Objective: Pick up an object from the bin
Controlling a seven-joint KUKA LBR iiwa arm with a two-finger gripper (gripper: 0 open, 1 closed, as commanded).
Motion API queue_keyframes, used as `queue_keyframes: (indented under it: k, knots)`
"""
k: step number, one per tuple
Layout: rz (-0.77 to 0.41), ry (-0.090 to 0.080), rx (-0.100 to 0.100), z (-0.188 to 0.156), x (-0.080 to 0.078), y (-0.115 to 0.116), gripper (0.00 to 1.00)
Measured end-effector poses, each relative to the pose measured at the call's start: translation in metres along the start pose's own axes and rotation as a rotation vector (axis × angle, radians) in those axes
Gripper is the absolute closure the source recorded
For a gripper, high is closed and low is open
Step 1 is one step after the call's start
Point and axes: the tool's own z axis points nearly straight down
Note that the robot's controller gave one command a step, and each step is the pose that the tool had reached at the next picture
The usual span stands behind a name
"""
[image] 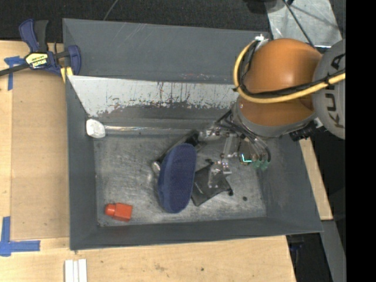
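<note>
Hovering in the grey bin (82,175), the gripper (222,168) is over a dark flat object (207,188); open or clenched, I cannot tell. A blue oval pad (176,178) lies just beside it.

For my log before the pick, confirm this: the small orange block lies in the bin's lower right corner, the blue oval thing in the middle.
Wrong corner: the camera view shows the orange block in the lower left corner of the bin. The blue oval thing is in the middle.

pale, perhaps overhead glare on bin wall (135,90)
</note>
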Motion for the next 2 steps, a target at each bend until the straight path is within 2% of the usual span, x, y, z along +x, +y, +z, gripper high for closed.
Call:
queue_keyframes:
  k: [1, 2]
  knots:
    - [-0.529, -0.032, 0.008, 0.123, -0.020, 0.031, 0.00]
    - [-0.688, -0.027, 0.006, 0.138, -0.039, 0.036, 0.00]
